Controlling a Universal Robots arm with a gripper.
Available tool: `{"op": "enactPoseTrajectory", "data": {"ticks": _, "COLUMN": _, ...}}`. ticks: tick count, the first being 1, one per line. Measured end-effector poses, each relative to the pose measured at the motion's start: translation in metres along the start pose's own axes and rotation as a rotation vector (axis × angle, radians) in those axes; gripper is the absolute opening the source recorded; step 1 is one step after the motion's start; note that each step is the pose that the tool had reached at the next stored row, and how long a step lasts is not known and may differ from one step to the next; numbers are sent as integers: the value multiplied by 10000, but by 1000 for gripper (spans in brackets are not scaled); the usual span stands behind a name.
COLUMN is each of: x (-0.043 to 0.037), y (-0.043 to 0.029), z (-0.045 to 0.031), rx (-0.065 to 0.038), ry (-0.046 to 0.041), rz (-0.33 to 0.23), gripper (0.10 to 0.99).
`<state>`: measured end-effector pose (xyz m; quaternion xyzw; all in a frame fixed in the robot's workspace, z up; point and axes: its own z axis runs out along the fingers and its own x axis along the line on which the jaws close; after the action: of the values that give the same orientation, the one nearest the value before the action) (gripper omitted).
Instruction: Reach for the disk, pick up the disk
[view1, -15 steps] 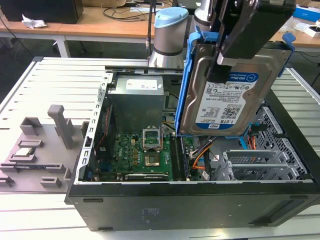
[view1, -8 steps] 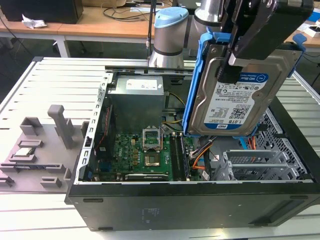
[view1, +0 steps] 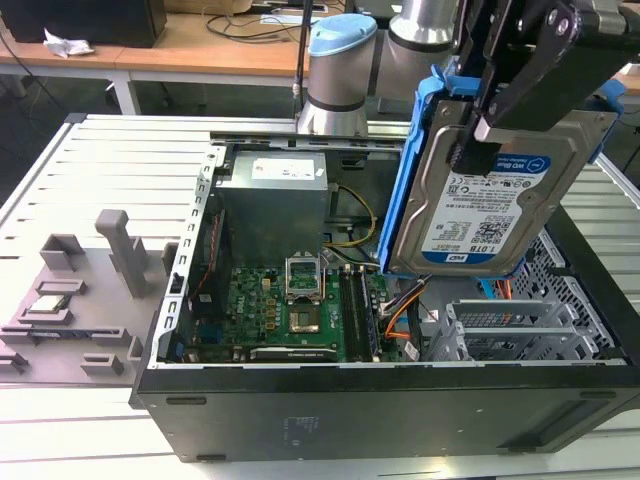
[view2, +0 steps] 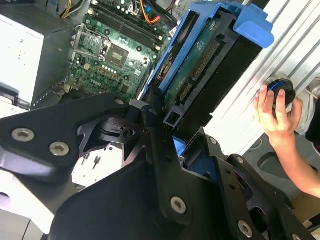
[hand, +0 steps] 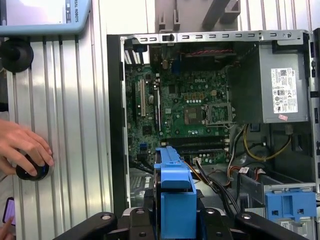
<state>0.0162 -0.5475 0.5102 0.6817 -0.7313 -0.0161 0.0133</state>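
The disk (view1: 485, 215), a silver hard drive with a blue-and-white label and a blue side bracket (view1: 408, 180), hangs tilted in the air above the open computer case (view1: 380, 400). It is toward the exterior view's right. My black gripper (view1: 478, 135) is shut on its upper part and carries it clear of the case. In the second wrist view the disk (view2: 200, 60) shows edge-on between the gripper's black fingers (view2: 155, 135). In the first wrist view its blue bracket (hand: 175, 200) sits between the gripper's links, above the case interior.
Inside the case lie the green motherboard (view1: 300, 300), the grey power supply (hand: 282, 90), orange and yellow cables (view1: 400, 320) and the drive cage with a blue latch (hand: 290, 205). A person's hand (hand: 22, 150) rests on a black knob beside the case. Grey fixtures (view1: 90, 290) stand at the exterior view's left.
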Motion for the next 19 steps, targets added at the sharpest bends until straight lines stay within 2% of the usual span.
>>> {"op": "enactPoseTrajectory", "data": {"ticks": 19, "x": -23, "y": -336, "z": 168, "rx": -7, "ry": 10, "rz": -13, "gripper": 369}}
